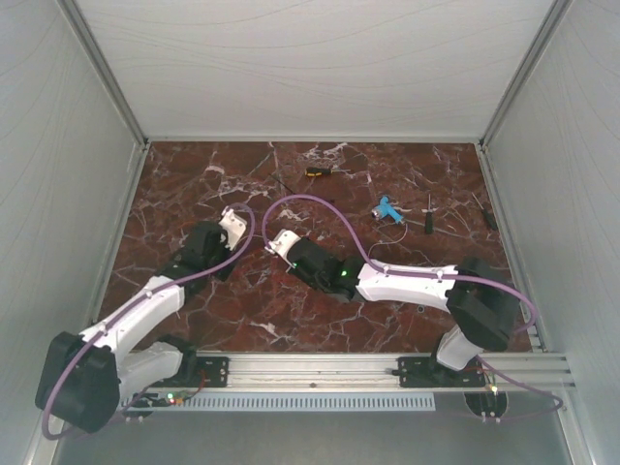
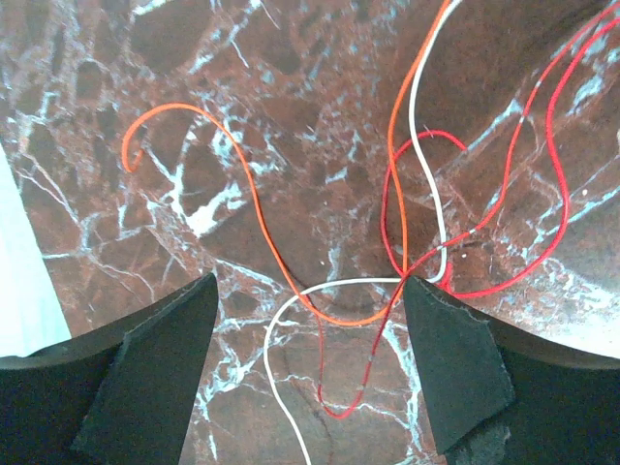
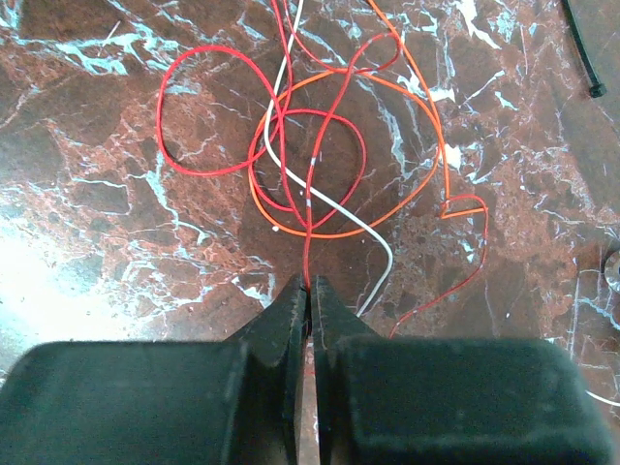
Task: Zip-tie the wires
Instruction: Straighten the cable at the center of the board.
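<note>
Looking from the near edge: both arms reach in over the marble tabletop [image 1: 291, 320], wrists close together mid-field.

Right tool [image 3: 309, 286]: fingers pressed together, with one red strand running straight into the seam. It reads as pinched there, and nothing else looks held.

Left tool [image 2: 312, 291]: fingers well apart and holding nothing. Several strands cross on the stone between the tips and just beyond.

The wires [image 3: 308, 242], red, orange and white, lie loose on the tabletop between the two tools. They sprawl in open loops rather than one gathered bundle. No tie is around them, so I judge the task to be at an early stage.

Farther out in the right wrist view is a black strip [image 3: 581, 48], likely a zip tie. It lies well apart from the tangle.

At the far side sit a blue object [image 1: 389, 210] and a few small hand tools.

Risks, as I judge them:
- Closing the left tool here may catch only some strands, because the loops spread wider than the crossing point.
- The single hair-thin red strand could slip from the right pinch under any pull.
- It could instead drag the whole tangle sideways.
- Fetching the tie means one tool lets go, and the springy loops would fan out again.
</note>
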`<state>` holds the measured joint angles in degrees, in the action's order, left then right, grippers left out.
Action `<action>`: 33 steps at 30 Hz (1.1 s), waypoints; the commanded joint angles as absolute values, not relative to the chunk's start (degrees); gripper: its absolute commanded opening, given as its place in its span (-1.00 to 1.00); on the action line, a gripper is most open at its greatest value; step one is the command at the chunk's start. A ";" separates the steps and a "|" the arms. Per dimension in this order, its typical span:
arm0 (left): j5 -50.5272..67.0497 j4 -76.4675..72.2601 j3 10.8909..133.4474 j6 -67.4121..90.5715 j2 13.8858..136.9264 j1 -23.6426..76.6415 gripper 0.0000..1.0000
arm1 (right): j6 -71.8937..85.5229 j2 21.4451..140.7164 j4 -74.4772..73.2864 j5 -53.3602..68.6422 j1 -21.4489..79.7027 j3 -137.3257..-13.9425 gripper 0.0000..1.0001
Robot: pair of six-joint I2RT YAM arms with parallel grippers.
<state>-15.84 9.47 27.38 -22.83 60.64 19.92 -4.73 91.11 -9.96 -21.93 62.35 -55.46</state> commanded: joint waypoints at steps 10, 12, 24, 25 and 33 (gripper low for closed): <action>-14.18 13.89 33.83 -20.93 55.13 19.95 0.83 | -1.46 92.37 -11.15 -23.00 62.67 -57.21 -0.74; -13.16 14.38 34.98 -19.71 54.52 19.79 0.88 | -1.19 92.25 -11.64 -22.85 62.70 -57.38 -0.66; -16.27 11.75 40.71 -14.80 48.52 19.79 0.99 | -0.77 86.50 -14.69 -24.23 62.66 -59.63 0.57; -17.00 11.35 40.86 -14.53 48.07 19.78 0.99 | -0.79 85.59 -15.28 -24.18 62.67 -59.99 0.67; -19.78 1.07 34.55 -11.05 39.65 19.78 0.99 | 0.18 75.02 -14.82 -16.59 58.67 -62.62 0.90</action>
<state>-17.93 9.87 37.19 -13.56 44.10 19.88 -1.13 80.60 -15.97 -21.47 61.32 -59.75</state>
